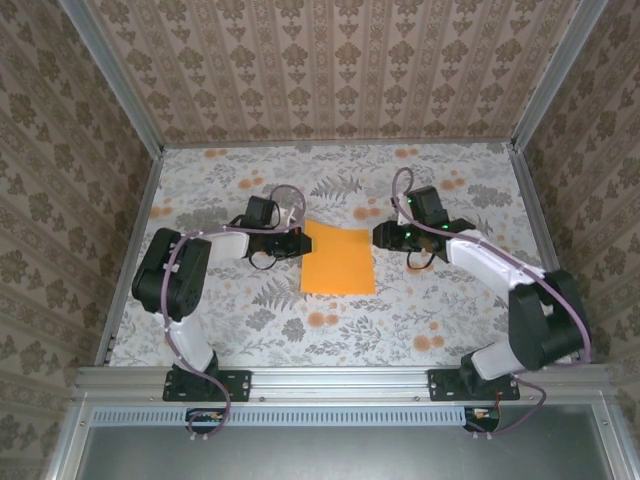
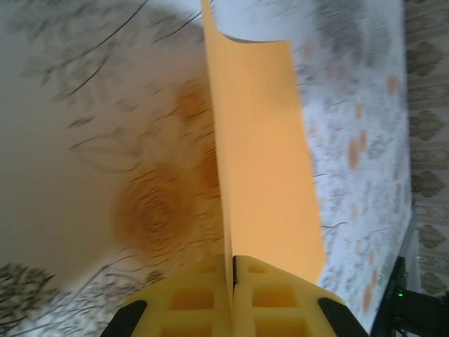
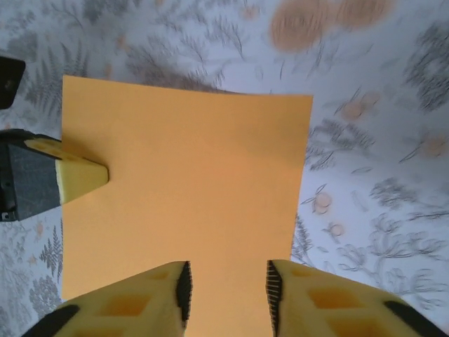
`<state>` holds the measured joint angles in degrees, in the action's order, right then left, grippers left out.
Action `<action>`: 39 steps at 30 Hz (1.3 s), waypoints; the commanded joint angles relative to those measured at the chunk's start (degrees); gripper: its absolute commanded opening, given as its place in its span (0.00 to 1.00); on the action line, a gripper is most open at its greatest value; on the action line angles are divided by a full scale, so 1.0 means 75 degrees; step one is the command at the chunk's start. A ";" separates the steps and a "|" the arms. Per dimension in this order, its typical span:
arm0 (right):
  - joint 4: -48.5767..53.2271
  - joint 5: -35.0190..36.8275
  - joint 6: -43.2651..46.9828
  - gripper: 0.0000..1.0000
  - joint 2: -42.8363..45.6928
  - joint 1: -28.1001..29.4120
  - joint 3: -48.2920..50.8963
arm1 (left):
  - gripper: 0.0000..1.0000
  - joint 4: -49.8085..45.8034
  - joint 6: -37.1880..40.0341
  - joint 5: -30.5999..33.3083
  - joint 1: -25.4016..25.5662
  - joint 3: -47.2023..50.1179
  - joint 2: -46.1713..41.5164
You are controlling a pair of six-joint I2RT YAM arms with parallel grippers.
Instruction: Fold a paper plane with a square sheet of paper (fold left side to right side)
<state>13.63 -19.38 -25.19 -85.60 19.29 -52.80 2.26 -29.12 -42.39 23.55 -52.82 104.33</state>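
Note:
The square sheet of paper (image 1: 338,260) is bright orange and lies in the middle of the floral table. My left gripper (image 1: 303,243) is at the sheet's left edge. In the left wrist view its yellow jaws (image 2: 233,270) are shut on that edge, and the sheet (image 2: 263,154) rises away from them, slightly lifted and curled at its far end. My right gripper (image 1: 380,236) sits at the sheet's right side. Its jaws (image 3: 226,291) stand open well above the sheet (image 3: 189,189), with paper showing in the gap. The left gripper's tip (image 3: 77,177) shows at the opposite edge.
A grey floral cloth (image 1: 450,300) covers the table. Aluminium rails (image 1: 340,378) frame it at the near edge and both sides, with patterned walls behind. There is free cloth in front of and behind the sheet.

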 commanded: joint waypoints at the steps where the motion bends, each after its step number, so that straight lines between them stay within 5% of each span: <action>1: -0.0857 -0.0387 -0.0954 0.22 -0.0838 0.0311 -0.0072 | 0.00 -0.0412 0.0121 0.0336 -0.0046 -0.0298 0.0174; 12: -0.0213 -0.0155 -0.1154 0.13 -0.2890 0.0446 -0.1103 | 0.00 -0.1324 0.0286 0.0546 -0.0047 -0.0613 0.0015; 20: 0.0228 0.0186 -0.0955 0.14 -0.3194 0.0481 -0.1028 | 0.35 -0.1196 -0.0443 -0.0085 0.0033 -0.0879 -0.0271; 26: -0.0093 0.0163 -0.0942 0.15 -0.3215 0.0481 -0.0737 | 0.50 -0.0257 -0.1433 -0.0713 0.0504 -0.1100 -0.0077; 39: -0.1586 -0.0721 -0.1437 0.31 -0.2321 0.0184 -0.0239 | 0.47 0.0358 -0.2105 -0.0692 0.1079 -0.1758 0.1085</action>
<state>2.92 -24.56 -34.79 -106.04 21.47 -55.90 3.92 -43.38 -47.16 31.22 -64.07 111.70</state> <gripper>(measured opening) 0.298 0.481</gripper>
